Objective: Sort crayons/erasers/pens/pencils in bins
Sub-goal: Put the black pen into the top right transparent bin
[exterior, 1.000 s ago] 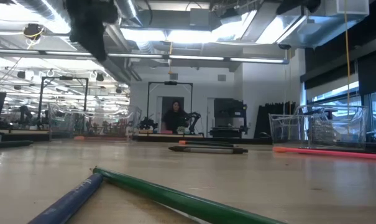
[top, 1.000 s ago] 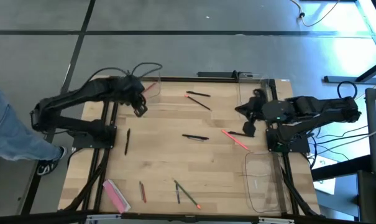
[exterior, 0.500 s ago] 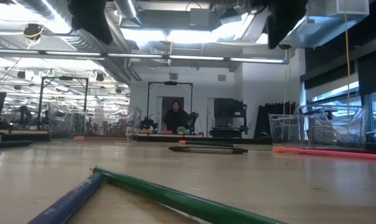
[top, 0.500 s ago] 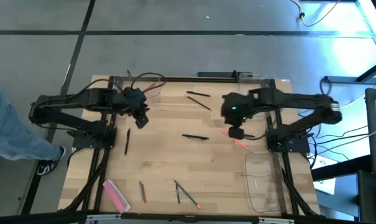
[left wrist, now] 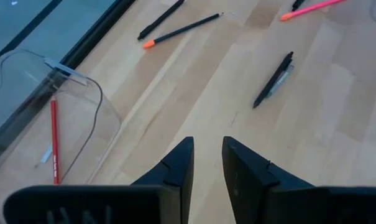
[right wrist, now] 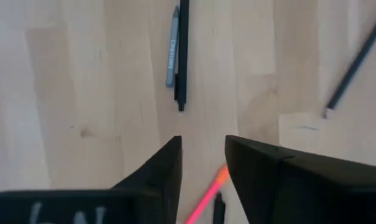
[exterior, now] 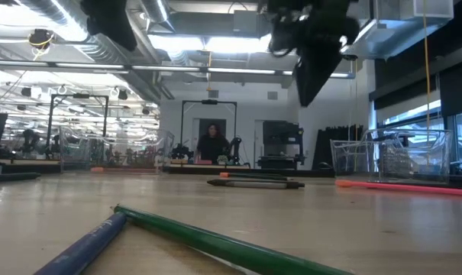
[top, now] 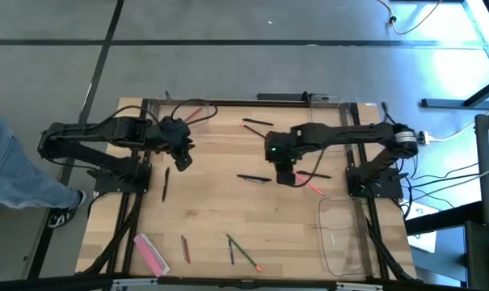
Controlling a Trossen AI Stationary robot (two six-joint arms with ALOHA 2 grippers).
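My right gripper [top: 285, 175] [right wrist: 203, 163] hovers open over the table's middle, above the end of a pink crayon [top: 307, 182] [right wrist: 206, 196]. It holds nothing. A black pen [top: 253, 178] [right wrist: 180, 56] lies flat just to its left. My left gripper [top: 182, 155] [left wrist: 207, 163] hangs open and empty near the far-left bin [top: 192, 110] [left wrist: 57, 106], which holds a red pencil [left wrist: 53, 140]. More pens [top: 259, 128] lie at the far side, and another pen [top: 165, 183] lies on the left. Several pencils [top: 242, 252] [exterior: 208, 241] rest near the front edge.
A clear bin [top: 345, 238] stands at the near right and another [top: 339, 113] at the far right. A flat pink bar [top: 151, 253] lies at the near left. A person's leg [top: 10, 174] shows beside the table's left side, and a person sits far off in the room [exterior: 213, 143].
My right gripper has swung out from the table's right edge toward its middle, ending above the pink crayon beside the middle pen. My left gripper has shifted a little toward the near edge. Nothing on the table has moved.
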